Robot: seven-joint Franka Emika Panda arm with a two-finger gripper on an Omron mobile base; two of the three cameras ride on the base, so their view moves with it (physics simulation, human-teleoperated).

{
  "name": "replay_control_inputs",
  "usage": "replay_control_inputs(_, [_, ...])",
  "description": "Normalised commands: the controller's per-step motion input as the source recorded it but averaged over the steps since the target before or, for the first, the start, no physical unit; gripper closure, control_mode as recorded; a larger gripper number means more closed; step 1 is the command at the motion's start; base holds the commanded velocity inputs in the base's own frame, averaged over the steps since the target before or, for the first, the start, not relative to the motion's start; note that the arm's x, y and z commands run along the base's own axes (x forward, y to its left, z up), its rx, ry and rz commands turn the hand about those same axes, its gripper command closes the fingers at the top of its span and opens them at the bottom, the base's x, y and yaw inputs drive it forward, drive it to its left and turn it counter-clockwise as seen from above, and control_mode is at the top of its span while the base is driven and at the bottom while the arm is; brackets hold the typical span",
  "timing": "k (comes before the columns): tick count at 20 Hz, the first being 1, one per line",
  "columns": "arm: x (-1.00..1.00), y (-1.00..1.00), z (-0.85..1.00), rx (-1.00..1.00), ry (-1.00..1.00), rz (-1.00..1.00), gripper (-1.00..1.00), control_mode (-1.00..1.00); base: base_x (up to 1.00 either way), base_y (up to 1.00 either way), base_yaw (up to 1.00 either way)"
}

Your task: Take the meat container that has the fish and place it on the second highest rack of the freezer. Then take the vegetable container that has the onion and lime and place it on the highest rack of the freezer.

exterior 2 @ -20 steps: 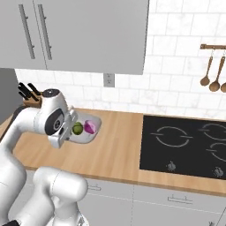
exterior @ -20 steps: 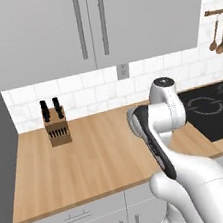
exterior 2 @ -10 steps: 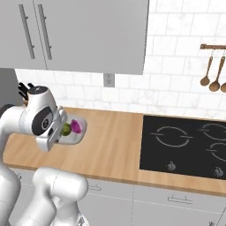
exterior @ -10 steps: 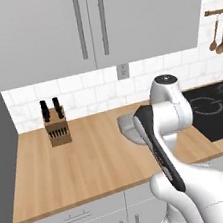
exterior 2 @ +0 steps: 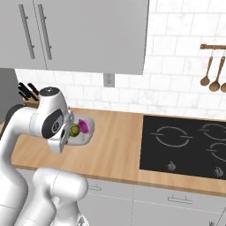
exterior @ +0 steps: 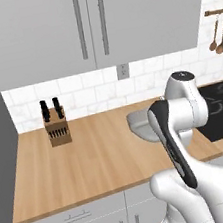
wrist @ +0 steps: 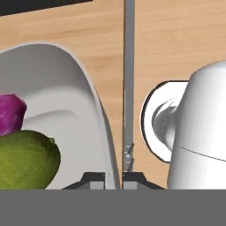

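Gripper [wrist: 120, 178] clamped on the rim of the vegetable container [wrist: 57, 88], finger tips nearly together at bottom centre of the hand view with the thin pale rim pinched between them. Held the dish clear of the counter [exterior: 90, 157], at centre right of the left base view [exterior: 138, 124] and left of centre in the right base view [exterior 2: 86, 132], partly behind the arm's white wrist. Carried the lime [wrist: 24, 156] at lower left of the hand view and the onion [wrist: 11, 114] just above it, touching; both also seen in the right base view, lime [exterior 2: 74, 129] left of onion [exterior 2: 83, 126]. Had bare wood across the middle of the counter in the left base view, with a knife block [exterior: 56, 127] well apart at left by the tiled wall, and a black cooktop [exterior 2: 185, 148] at right in the right base view. Folded back on itself, elbow raised, forearm angled down, hand close in front of the body.
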Motion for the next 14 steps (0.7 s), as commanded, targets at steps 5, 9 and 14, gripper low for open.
replay_control_inputs(5, [0.0, 0.0, 0.0, 0.0, 0.0, 0.0, 1.0, -1.0, 0.0, 0.0, 0.0])
replay_control_inputs(9, [0.0, 0.0, 0.0, 0.0, 0.0, 0.1, 1.0, -1.0, 0.0, 0.0, 0.0])
replay_control_inputs(14, [0.0, 0.0, 0.0, 0.0, 0.0, 0.23, 1.0, -1.0, 0.0, 0.0, 0.0])
